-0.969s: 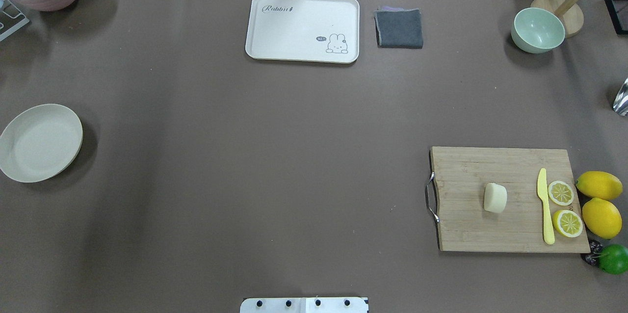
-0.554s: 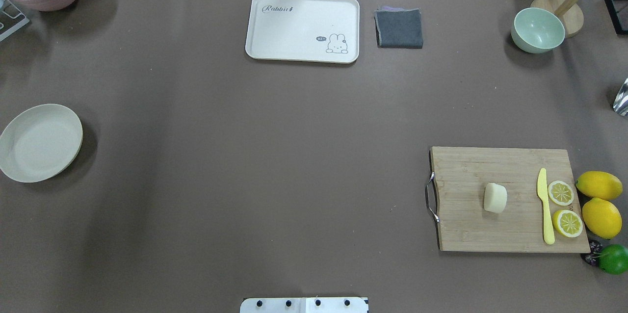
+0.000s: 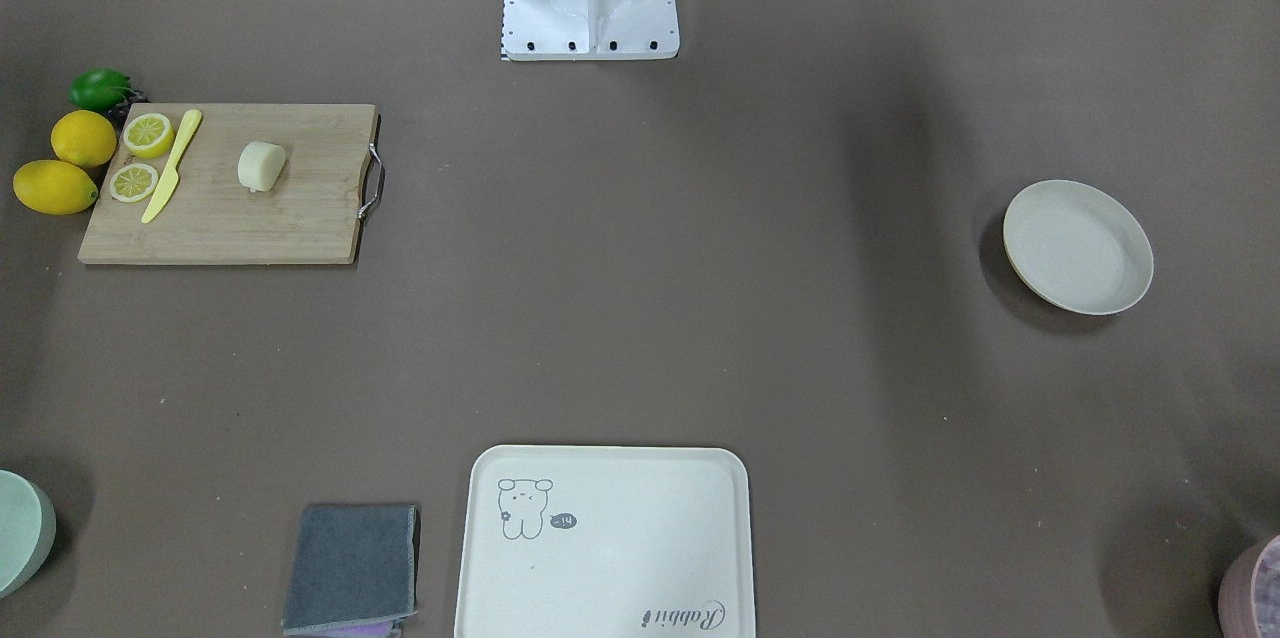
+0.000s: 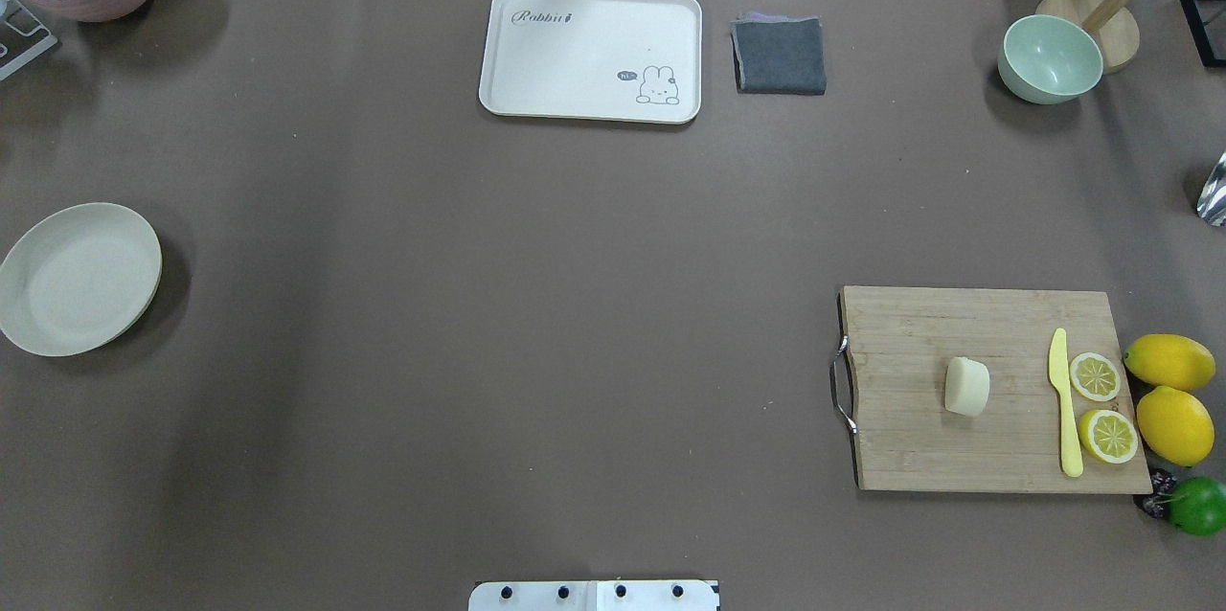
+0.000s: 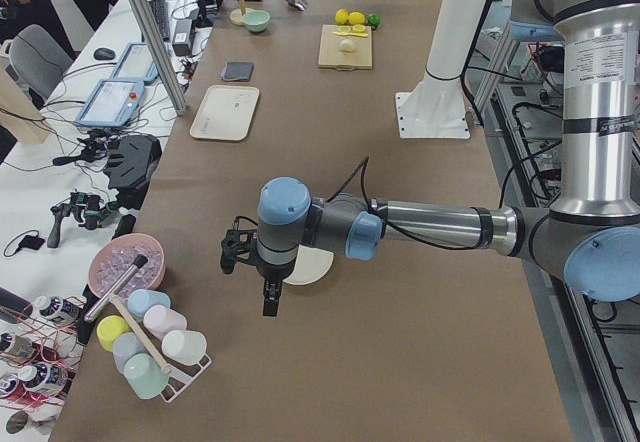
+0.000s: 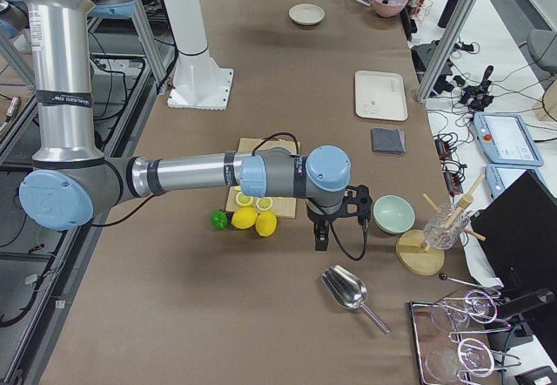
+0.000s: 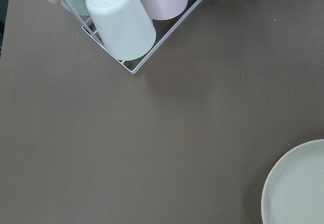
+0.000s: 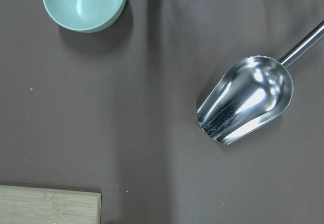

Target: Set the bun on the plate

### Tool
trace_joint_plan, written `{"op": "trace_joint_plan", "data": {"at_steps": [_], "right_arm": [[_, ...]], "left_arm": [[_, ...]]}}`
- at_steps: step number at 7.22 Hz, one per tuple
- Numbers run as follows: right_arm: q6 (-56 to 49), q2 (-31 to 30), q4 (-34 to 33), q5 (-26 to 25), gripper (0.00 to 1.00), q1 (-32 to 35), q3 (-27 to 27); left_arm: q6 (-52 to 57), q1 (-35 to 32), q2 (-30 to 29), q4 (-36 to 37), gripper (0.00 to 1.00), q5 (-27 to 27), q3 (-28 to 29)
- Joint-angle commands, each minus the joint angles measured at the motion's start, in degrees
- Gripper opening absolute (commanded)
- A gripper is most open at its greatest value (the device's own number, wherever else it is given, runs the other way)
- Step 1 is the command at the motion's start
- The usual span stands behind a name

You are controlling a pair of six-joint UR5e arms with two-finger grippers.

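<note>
The pale cream bun [image 4: 966, 386] [image 3: 260, 165] lies on a wooden cutting board [image 4: 910, 448] at the table's right side. Far across the table, at the left edge, sits the empty beige plate [image 4: 79, 278] [image 3: 1078, 246], whose rim also shows in the left wrist view [image 7: 298, 188]. My left gripper [image 5: 272, 302] hangs beside the plate. My right gripper [image 6: 320, 237] hangs past the lemons, away from the bun. Both show only in the side views, so I cannot tell whether they are open or shut.
On the board lie a yellow knife [image 4: 1063, 400] and two lemon halves [image 4: 1095, 376]; whole lemons [image 4: 1173, 424] and a lime sit beside it. A rabbit tray [image 4: 591, 54], grey cloth [image 4: 780, 56], green bowl [image 4: 1049, 58] and metal scoop [image 8: 245, 100] are around. A cup rack [image 7: 131, 16] stands near the plate.
</note>
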Motion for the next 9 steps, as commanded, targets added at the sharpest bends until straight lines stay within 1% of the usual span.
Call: {"op": "trace_joint_plan", "data": {"at_steps": [1,2,3,4,5,6,7,8,9], "right_arm": [[0.07,0.00,-0.07,-0.01,1.00,0.00,-0.17],[0.07,0.00,0.02,-0.01,1.00,0.00,-0.09],[0.07,0.08,0.02,-0.01,1.00,0.00,-0.09],[0.16,0.09,0.02,0.08,1.00,0.00,0.09],[2.59,0.09,0.11,0.16,1.00,0.00,0.44],[3.05,0.09,0.20,0.25,1.00,-0.17,0.44],[3.14,0.09,0.20,0.25,1.00,-0.61,0.44],[3.15,0.09,0.20,0.25,1.00,-1.05,0.44],[3.15,0.09,0.20,0.25,1.00,-1.05,0.44]], "left_arm": [[0.01,0.16,-1.02,-0.58,0.98,0.10,0.42],[0.53,0.16,-0.94,-1.01,0.98,-0.07,0.59],[0.71,0.16,-1.02,-5.72,0.98,-1.38,1.12],[0.62,0.77,-0.85,-11.16,0.98,-1.39,4.43],[-2.34,1.47,-1.20,-18.87,0.98,-2.09,10.55],[-9.41,1.65,-1.46,-30.34,0.98,-5.05,17.31],[-16.27,4.61,-2.07,-38.64,0.98,-6.21,21.21],[-26.26,9.42,-2.86,-43.51,0.98,-6.05,21.42],[-33.06,14.08,-2.96,-48.86,0.98,-5.00,22.12]]}}
